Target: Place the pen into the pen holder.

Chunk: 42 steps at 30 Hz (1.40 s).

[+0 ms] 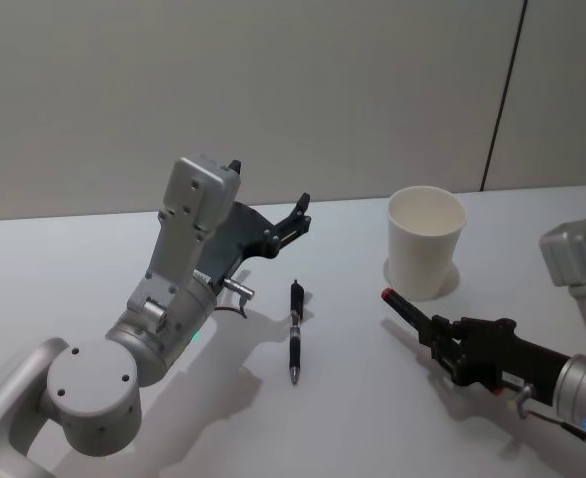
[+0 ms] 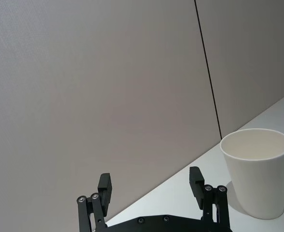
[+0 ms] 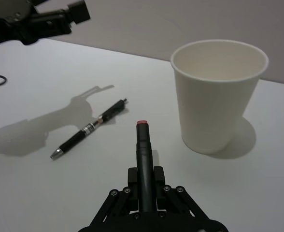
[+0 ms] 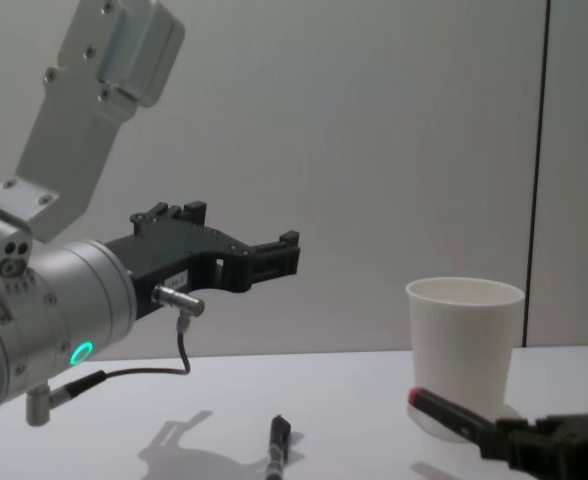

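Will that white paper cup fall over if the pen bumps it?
Likely yes: the pen holder looks like thin paper and empty, so light. Its base is narrower than its rim, which favours tipping. The pen in the right end effector looks stiff and would push, not bend.

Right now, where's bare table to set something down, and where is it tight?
Bare white tabletop lies along the far left, and in front between the lying black pen and the right gripper. Tight: the right gripper's red-tipped black pen points close to the white paper cup. The open left gripper hangs raised behind the lying pen.
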Each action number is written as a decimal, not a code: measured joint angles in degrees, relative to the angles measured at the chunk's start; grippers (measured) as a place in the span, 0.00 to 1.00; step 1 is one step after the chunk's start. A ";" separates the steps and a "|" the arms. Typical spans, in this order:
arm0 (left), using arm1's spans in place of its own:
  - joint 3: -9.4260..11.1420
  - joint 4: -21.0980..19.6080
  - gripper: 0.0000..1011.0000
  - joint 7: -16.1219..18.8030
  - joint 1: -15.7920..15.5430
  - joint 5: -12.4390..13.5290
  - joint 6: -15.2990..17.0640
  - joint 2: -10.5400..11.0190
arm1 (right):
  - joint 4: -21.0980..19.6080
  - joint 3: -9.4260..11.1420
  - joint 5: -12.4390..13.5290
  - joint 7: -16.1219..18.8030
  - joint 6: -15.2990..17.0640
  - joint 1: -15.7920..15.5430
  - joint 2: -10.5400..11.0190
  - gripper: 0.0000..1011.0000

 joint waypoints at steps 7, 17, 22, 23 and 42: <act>0.00 0.00 0.99 0.00 0.00 0.00 0.00 0.00 | -1.02 0.13 2.13 2.05 -2.98 -0.15 0.14 0.18; 0.00 0.00 0.99 0.00 0.00 0.00 0.00 0.00 | -1.92 0.54 5.83 3.22 -8.38 0.49 -0.45 0.18; 0.00 0.00 0.99 0.00 0.00 0.00 0.00 0.00 | -1.93 0.86 6.98 2.62 -11.57 1.23 -1.02 0.18; 0.00 0.00 0.99 0.00 0.00 0.00 0.00 0.00 | -1.91 0.89 7.07 2.43 -12.02 1.31 -1.06 0.18; 0.00 0.00 0.99 0.00 0.00 0.00 0.00 0.00 | 4.21 1.81 5.42 -4.04 -23.99 6.71 -4.41 0.18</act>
